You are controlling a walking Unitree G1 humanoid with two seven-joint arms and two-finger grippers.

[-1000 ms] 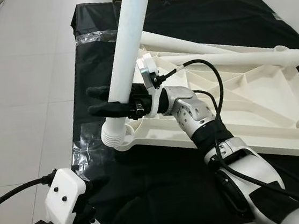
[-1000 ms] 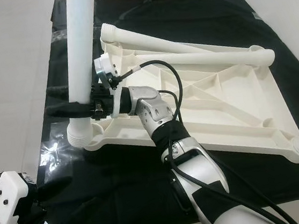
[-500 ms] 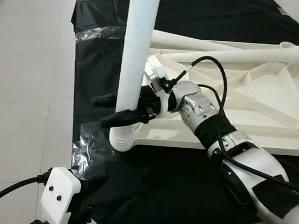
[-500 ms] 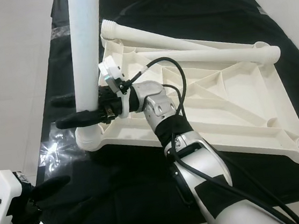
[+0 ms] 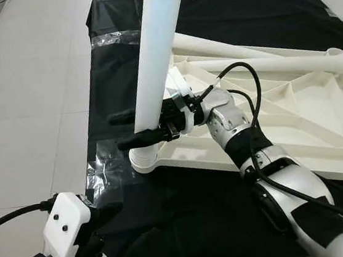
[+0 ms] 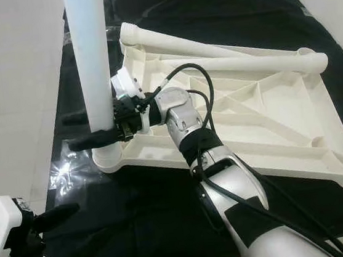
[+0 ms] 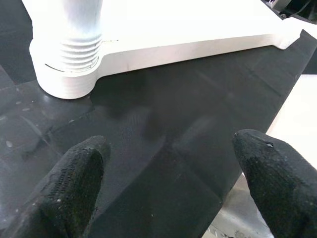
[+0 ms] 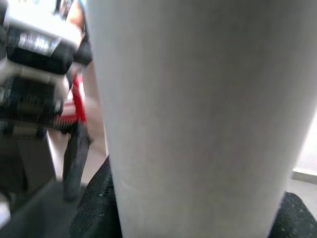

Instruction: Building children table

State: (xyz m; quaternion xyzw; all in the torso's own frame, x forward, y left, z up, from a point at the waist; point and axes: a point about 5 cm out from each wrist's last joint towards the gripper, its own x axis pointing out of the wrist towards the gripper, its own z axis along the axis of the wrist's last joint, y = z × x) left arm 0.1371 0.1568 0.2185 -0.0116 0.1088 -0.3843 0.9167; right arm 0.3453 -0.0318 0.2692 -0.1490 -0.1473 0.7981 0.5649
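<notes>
So compared with a second before, the white leg point(image 5: 154, 62) had come down and straightened up: its threaded end was hanging off to the side of the corner socket point(image 5: 143, 161) back then, and now it sat right in it, with some thread still showing above the collar in the left wrist view.

Right gripper point(image 5: 135, 128) had its jaws clamped around the leg just above the socket, one black finger on each side. The leg's long axis ran nearly straight up from the upturned tabletop point(image 5: 294, 120), which lay on the black-covered worktop point(image 5: 119, 47) with that socket at the corner nearest the worktop's left edge.

Left gripper point(image 7: 168, 183) hung low by the near edge, jaws wide open, holding nothing and well apart from the socket.

My guess is the next bit is all about spinning the leg around that upright axis, and the right arm is the one already on it.
</notes>
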